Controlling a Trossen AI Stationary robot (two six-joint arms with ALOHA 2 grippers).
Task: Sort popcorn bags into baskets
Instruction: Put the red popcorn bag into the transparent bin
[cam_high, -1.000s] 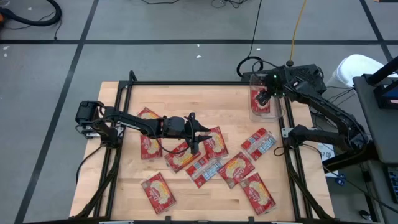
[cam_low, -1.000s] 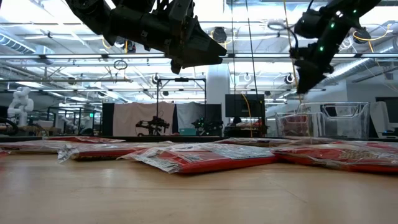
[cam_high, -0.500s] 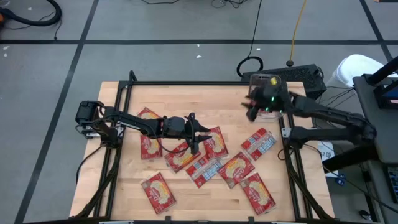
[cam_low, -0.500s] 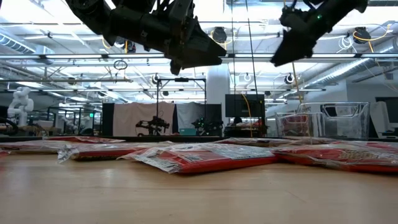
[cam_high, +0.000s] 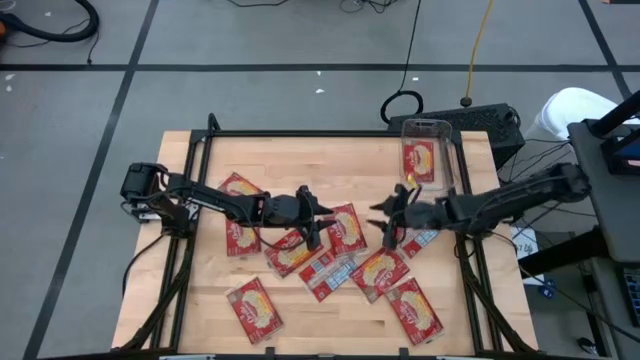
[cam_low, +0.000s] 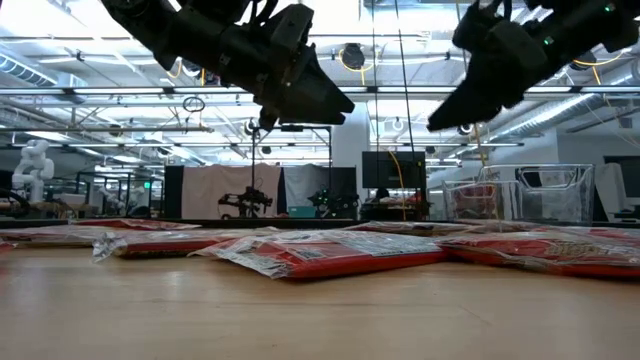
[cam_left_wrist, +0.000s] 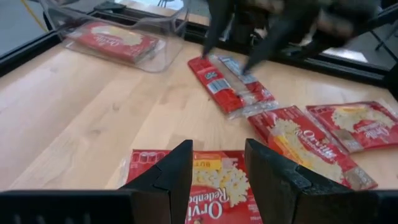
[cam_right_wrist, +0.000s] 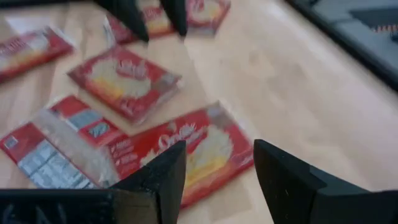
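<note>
We hold our left gripper (cam_high: 318, 218) and right gripper (cam_high: 385, 222) above the scattered popcorn bags (cam_high: 340, 262), fingers apart and empty, packets lying on the table below them. One bag lies inside the basket (cam_high: 447, 165).

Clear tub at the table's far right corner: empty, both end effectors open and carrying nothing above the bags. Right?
Not quite. The clear tub already holds one popcorn bag, as the high view shows. The rest stands: the left end effector and the right end effector are both open and carry nothing above the loose bags.
</note>
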